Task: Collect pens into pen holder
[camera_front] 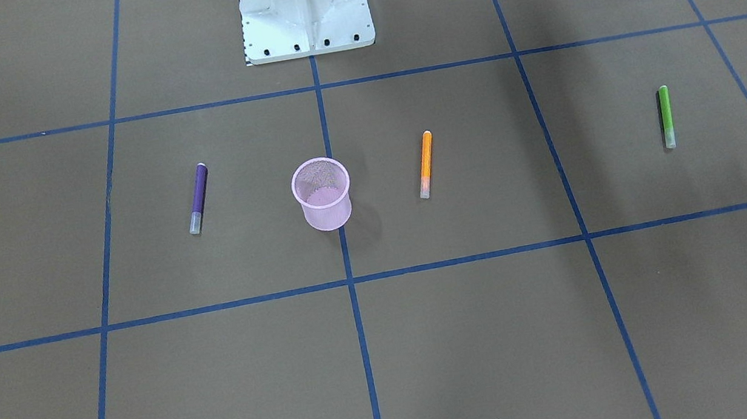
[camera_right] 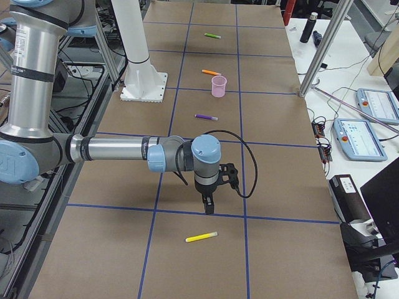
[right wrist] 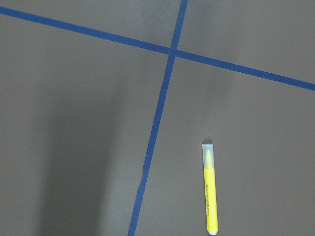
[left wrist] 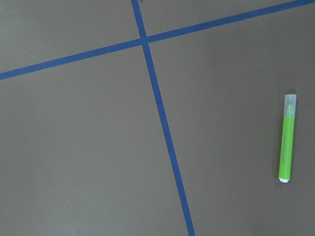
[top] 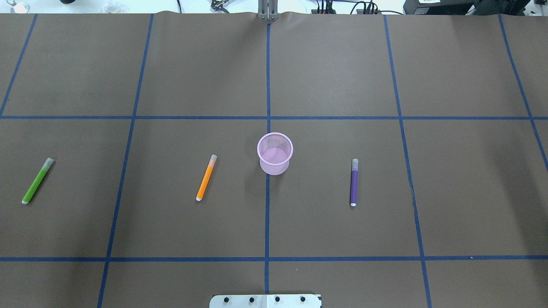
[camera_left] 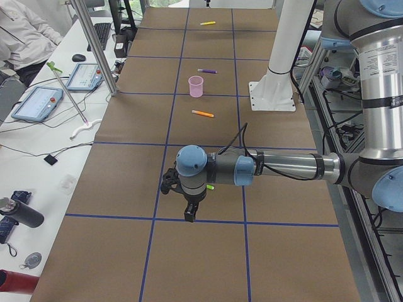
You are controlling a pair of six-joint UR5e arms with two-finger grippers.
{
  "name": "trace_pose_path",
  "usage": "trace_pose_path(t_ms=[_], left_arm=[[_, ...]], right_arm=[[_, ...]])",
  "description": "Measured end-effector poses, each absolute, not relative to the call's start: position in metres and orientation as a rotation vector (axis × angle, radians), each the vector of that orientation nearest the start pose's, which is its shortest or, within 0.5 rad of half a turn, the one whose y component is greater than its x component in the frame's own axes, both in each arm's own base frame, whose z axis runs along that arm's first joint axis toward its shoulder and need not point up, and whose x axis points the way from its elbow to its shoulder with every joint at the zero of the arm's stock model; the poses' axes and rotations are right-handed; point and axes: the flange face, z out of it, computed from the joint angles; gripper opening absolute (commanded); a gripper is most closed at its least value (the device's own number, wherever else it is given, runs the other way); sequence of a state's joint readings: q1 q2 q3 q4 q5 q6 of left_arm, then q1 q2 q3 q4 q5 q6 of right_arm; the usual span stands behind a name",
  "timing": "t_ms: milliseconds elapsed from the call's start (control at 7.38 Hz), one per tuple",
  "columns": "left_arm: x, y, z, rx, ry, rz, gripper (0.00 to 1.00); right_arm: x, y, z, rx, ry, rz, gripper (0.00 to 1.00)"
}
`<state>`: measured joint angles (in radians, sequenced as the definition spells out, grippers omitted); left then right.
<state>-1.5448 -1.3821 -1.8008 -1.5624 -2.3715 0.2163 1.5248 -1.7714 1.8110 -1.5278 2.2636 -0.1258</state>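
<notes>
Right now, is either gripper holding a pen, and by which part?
None held: the slim purple pen, orange pen, green pen and yellow pen all lie flat on the brown table.

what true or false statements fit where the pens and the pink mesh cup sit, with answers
1. The pen holder stands upright with no pen in it. True.
2. The orange pen and the purple pen lie on opposite sides of the holder. True.
3. The orange pen is on the robot's right of the holder. False: it is on the robot's left.
4. The green pen lies farther from the holder than the orange pen. True.
5. Only three pens show. False: a fourth, the yellow pen, lies on the table in the right wrist view.
</notes>
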Motion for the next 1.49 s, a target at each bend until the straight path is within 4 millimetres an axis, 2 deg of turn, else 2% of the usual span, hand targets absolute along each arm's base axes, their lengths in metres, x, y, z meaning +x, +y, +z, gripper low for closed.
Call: trace_pose_path(t_ms=[407,542,949,1220,1492], left_arm=[[-0.051,-0.418,0.624,0.135,0.797,0.254,1.0],[-0.051,-0.421,0.621,0.146,0.795,0.258,1.0],[-0.05,-0.457,0.586,0.278,0.783,0.307,1.0],[-0.049,-0.476,0.571,0.373,0.776,0.334,1.0],[-0.043,-0.483,0.566,0.414,0.793,0.264,1.0]], right_arm=[[0.05,-0.419,0.623,0.138,-0.691,-0.208,0.99],[0.05,-0.423,0.616,0.197,-0.688,-0.228,0.99],[0.048,-0.439,0.592,0.429,-0.673,-0.297,0.99],[0.045,-0.454,0.589,0.437,-0.705,-0.22,0.99],[0.043,-0.456,0.59,0.431,-0.73,-0.17,0.99]])
